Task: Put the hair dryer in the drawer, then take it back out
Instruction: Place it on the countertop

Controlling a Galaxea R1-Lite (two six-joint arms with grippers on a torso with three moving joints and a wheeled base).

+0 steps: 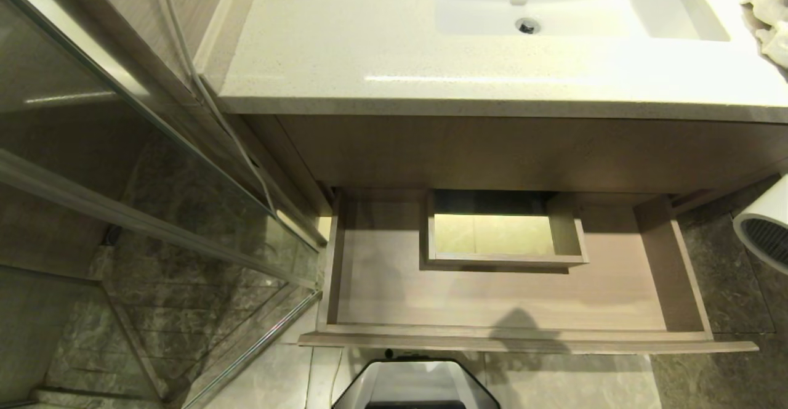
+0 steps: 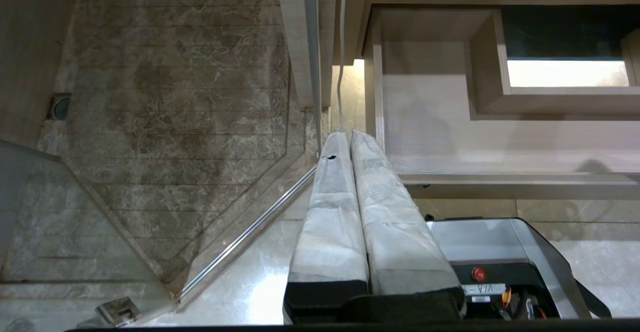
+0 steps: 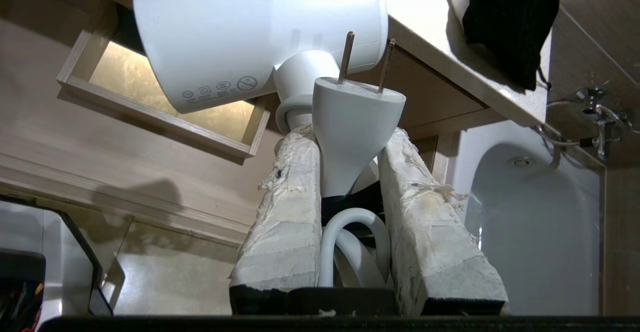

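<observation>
The drawer (image 1: pixel 492 298) stands pulled out under the vanity, light wood-grain, its floor bare around a walled rectangular cut-out (image 1: pixel 505 261). The white hair dryer (image 1: pixel 766 227) shows at the head view's right edge, to the right of the drawer's side wall, its dark mesh grille visible. In the right wrist view my right gripper (image 3: pixel 347 139) is shut on the hair dryer (image 3: pixel 225 47) by its handle, with the plug (image 3: pixel 352 122) and looped pale cord (image 3: pixel 350 232) caught between the fingers. The drawer (image 3: pixel 165 167) lies beyond it. My left gripper (image 2: pixel 348 133) is shut and empty, parked off the drawer's (image 2: pixel 500 147) left front corner.
A pale countertop (image 1: pixel 369 45) with a white sink (image 1: pixel 554 2) overhangs the drawer. White cloth (image 1: pixel 769 2) lies at its right end. A glass shower door (image 1: pixel 184 212) stands on the left. My base (image 1: pixel 418 384) sits just before the drawer front. A white fixture (image 3: pixel 525 222) is beyond the vanity's right end.
</observation>
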